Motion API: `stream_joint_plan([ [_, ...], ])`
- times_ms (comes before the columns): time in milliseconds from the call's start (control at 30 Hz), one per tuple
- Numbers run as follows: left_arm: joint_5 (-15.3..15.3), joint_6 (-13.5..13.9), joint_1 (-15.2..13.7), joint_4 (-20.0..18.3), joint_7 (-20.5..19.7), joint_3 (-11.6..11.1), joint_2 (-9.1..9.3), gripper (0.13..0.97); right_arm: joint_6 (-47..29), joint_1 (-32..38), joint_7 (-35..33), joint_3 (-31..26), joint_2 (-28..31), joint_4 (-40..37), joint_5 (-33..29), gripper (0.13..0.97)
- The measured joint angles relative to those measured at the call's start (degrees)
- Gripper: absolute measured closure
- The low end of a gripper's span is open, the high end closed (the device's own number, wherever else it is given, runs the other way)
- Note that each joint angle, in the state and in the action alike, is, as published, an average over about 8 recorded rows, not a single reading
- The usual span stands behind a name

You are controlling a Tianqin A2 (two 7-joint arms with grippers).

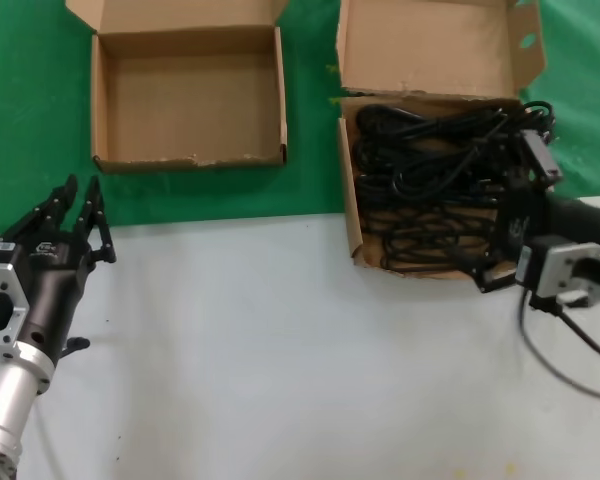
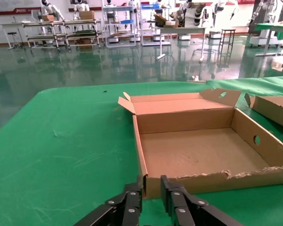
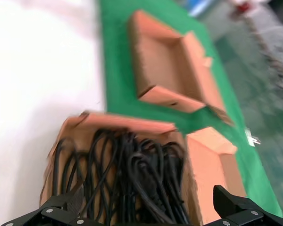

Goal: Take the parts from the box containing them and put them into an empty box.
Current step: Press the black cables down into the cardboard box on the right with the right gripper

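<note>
Several thin black power cords (image 1: pixel 435 185) lie coiled and tangled in the right-hand brown cardboard box (image 1: pixel 348 190), whose big lid flap lies open at the back. My right gripper (image 1: pixel 515 215) hangs open over that box's right side, its fingers wide apart on either side of the cords (image 3: pixel 132 183) and holding nothing. The empty squarish box (image 1: pixel 100 100) sits at the far left on the green cloth and also shows in the left wrist view (image 2: pixel 198 150). My left gripper (image 1: pixel 80 215) waits near the table's left edge, short of the empty box's near corner, with a narrow gap between its fingers (image 2: pixel 132 202).
A green cloth (image 1: pixel 20 120) covers the far half of the table and the near half is white (image 1: pixel 280 350). A black cable (image 1: pixel 570 365) loops from my right wrist over the white surface. Both boxes' lid flaps lie folded back at the back.
</note>
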Motion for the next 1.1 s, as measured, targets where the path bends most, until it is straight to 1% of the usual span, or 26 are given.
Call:
stream_joint_plan([
  [33,0.0,0.0,0.0,0.0,0.0,0.0,0.00,0.819,-2.1,1.4,0.3,-0.3,-0.2,-0.2,-2.3,0.129],
  [67,0.0,0.0,0.0,0.0,0.0,0.0,0.00,0.819,-4.2,2.8,0.6,-0.5,-0.6,-0.4,-4.7,0.129],
  [233,0.0,0.0,0.0,0.0,0.0,0.0,0.00,0.881,-13.3,8.8,1.5,-1.5,-3.3,-1.8,-15.3,0.129],
  [333,0.0,0.0,0.0,0.0,0.0,0.0,0.00,0.919,-17.0,11.7,1.5,-1.8,-5.4,-3.0,-19.8,0.131],
  [400,0.0,0.0,0.0,0.0,0.0,0.0,0.00,0.923,-18.7,13.2,1.3,-1.9,-6.7,-3.9,-21.9,0.134],
  [567,0.0,0.0,0.0,0.0,0.0,0.0,0.00,0.944,-21.0,16.0,0.4,-1.8,-9.6,-6.2,-24.5,0.139],
  [833,0.0,0.0,0.0,0.0,0.0,0.0,0.00,0.952,-22.1,18.2,-1.6,-1.8,-13.3,-9.4,-25.8,0.210],
  [967,0.0,0.0,0.0,0.0,0.0,0.0,0.00,0.952,-21.9,18.8,-2.6,-1.9,-14.9,-11.0,-26.5,0.210],
  [1100,0.0,0.0,0.0,0.0,0.0,0.0,0.00,0.952,-21.5,19.2,-3.3,-1.8,-16.2,-12.5,-27.2,0.277],
])
